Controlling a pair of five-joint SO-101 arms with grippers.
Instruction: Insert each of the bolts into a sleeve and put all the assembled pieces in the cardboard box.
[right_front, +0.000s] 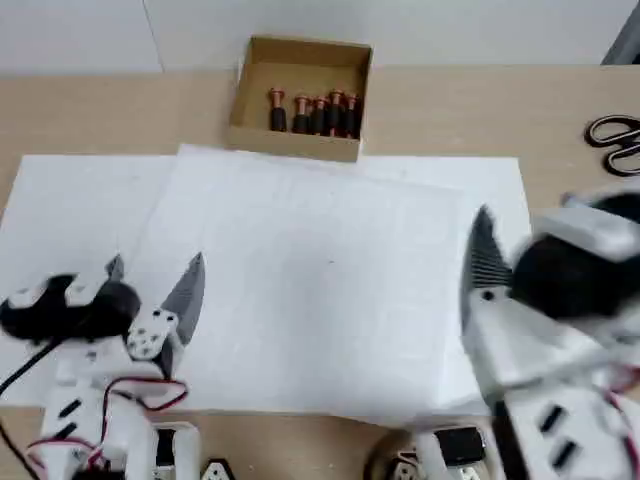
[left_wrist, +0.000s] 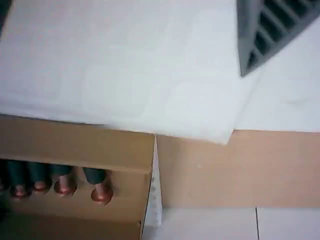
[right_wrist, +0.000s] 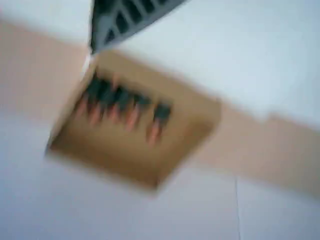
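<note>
The cardboard box (right_front: 252, 100) stands at the far middle of the table. Several copper-headed bolts in dark sleeves (right_front: 315, 113) lie side by side in it. They also appear in the left wrist view as bolts (left_wrist: 60, 182) in the box (left_wrist: 75, 145), and in the right wrist view as bolts (right_wrist: 122, 107) in the box (right_wrist: 190, 125). My left gripper (right_front: 150, 282) hovers open and empty over the near left of the white paper, far from the box. My right gripper (right_front: 487, 262) is over the paper's near right side, also far from the box.
White paper sheets (right_front: 320, 270) cover most of the wooden table (right_front: 470, 110). Black-handled scissors (right_front: 615, 140) lie at the far right edge. The arm bases and their wires sit along the near edge.
</note>
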